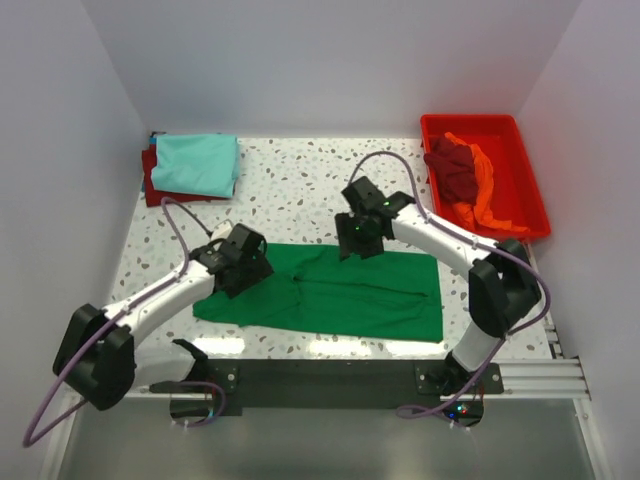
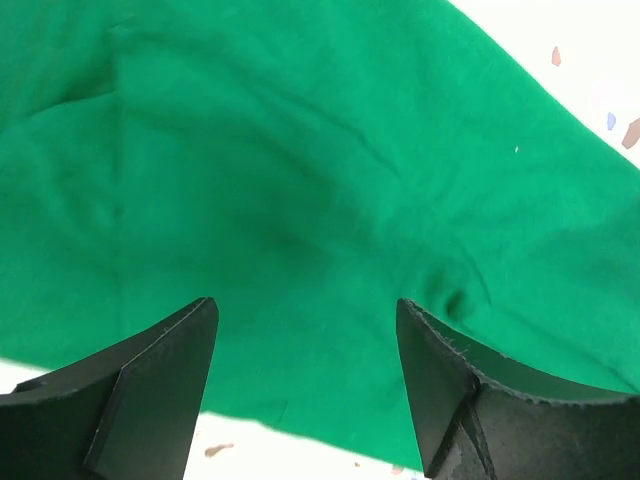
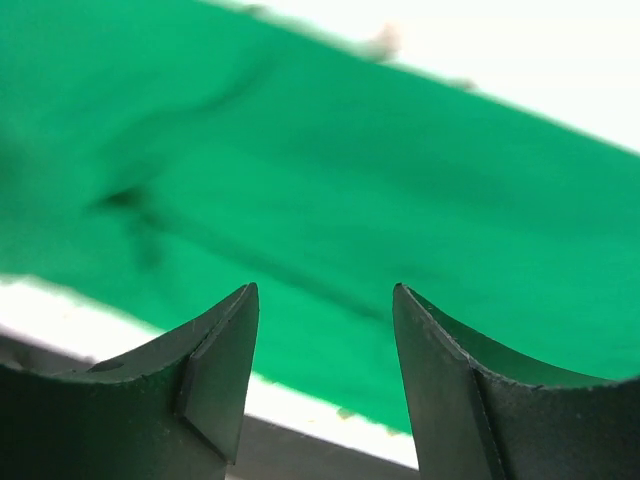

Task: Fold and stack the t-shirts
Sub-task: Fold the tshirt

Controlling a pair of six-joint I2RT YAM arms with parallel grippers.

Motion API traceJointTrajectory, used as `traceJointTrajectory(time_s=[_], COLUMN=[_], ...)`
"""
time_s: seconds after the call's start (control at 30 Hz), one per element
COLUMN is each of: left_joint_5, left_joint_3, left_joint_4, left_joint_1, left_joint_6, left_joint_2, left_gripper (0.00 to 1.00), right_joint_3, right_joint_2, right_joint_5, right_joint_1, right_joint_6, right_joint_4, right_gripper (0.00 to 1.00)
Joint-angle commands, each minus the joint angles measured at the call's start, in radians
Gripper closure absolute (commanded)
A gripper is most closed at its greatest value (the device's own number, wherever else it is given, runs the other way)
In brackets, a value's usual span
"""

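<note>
Jaws wide and empty, the left gripper (image 2: 305, 320) and right gripper (image 3: 325, 300) hover over the green t-shirt (image 1: 350, 292), a flat band on the table (image 1: 300, 190) near its front edge, long axis running left to right.

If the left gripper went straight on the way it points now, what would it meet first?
Most likely the green t-shirt, which fills the view ahead of the left gripper. Its jaws stand open with nothing between them. How far off is unclear.
</note>
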Motion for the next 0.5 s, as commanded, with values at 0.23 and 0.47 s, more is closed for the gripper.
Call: traceJointTrajectory(time_s=[0.23,0.47], left_joint_5=[0.003,0.005], left_joint_3=[-0.043,-0.020], left_joint_4=[0.226,0.276], left_joint_1=[0.079,0.093], left_joint_6=[0.090,0.177], left_joint_2=[0.187,0.286], left_gripper=[0.23,0.22], right_joint_3=[-0.207,-0.343], right_joint_2=[0.050,0.050], right_joint_5=[-0.072,-0.051], right_joint_1=[-0.203,-0.206], right_joint_6=[-0.052,-0.019], right_joint_4=[0.193,0.215], right_gripper=[0.41,0.42])
